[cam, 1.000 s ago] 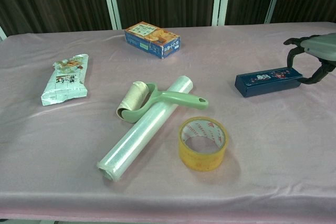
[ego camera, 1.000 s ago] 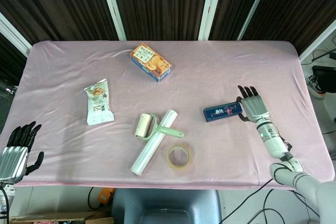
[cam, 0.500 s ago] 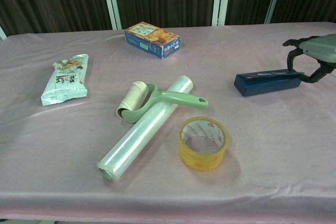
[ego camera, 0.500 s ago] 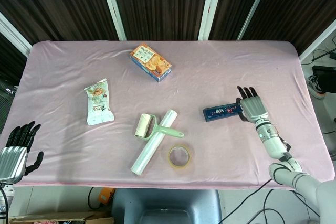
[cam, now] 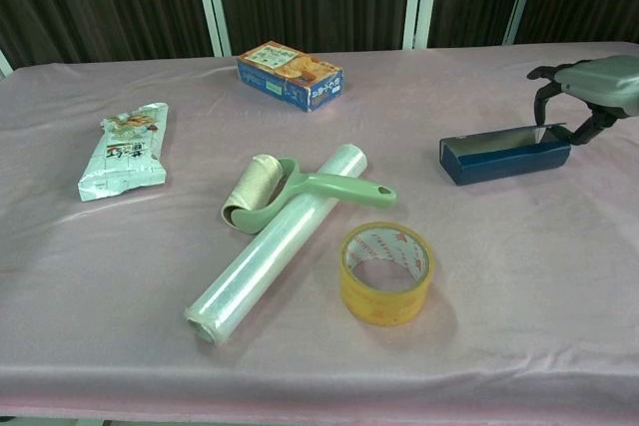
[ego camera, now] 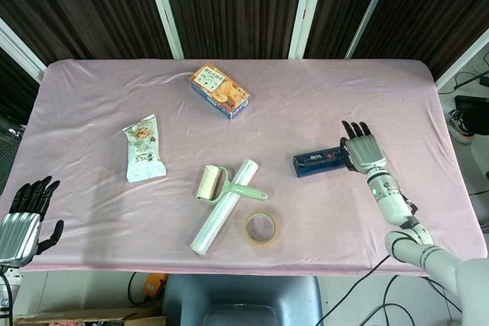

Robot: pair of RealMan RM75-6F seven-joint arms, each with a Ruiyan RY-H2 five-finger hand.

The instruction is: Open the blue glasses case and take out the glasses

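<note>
Bare tabletop (ego camera: 336, 104) surrounds the blue glasses case (ego camera: 319, 162) behind, in front and rightward, while the tape roll (ego camera: 260, 228) and lint roller (ego camera: 221, 185) crowd its left.

Looks like a lab test setup, not a home

Pink cloth (ego camera: 321, 211) over the table, dark wall panels (ego camera: 229, 5) behind (cables (ego camera: 367, 276) dangling underneath).

blue glasses case (cam: 504, 157), lid partly open, table's right
</note>
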